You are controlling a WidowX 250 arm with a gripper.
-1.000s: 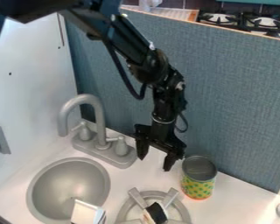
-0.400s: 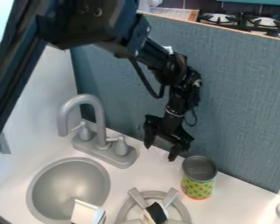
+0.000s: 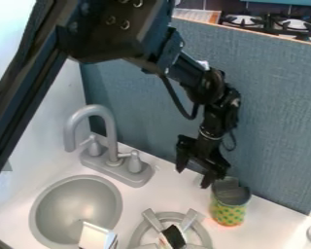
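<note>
My single black pincer (image 3: 193, 179) stands wide open, empty, partly obscuring one green-dotted yellow cylindrical can (image 3: 228, 213).

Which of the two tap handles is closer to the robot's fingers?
The handle between the spout and the green-dotted can; the other sits farther, beyond the spout.

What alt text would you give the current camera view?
A black gripper hangs over a white counter, its fingers apart, one right by the rim of an open tin can with a green-dotted yellow label. A gray faucet and round sink are at image left, a gray burner ring at the bottom.
</note>
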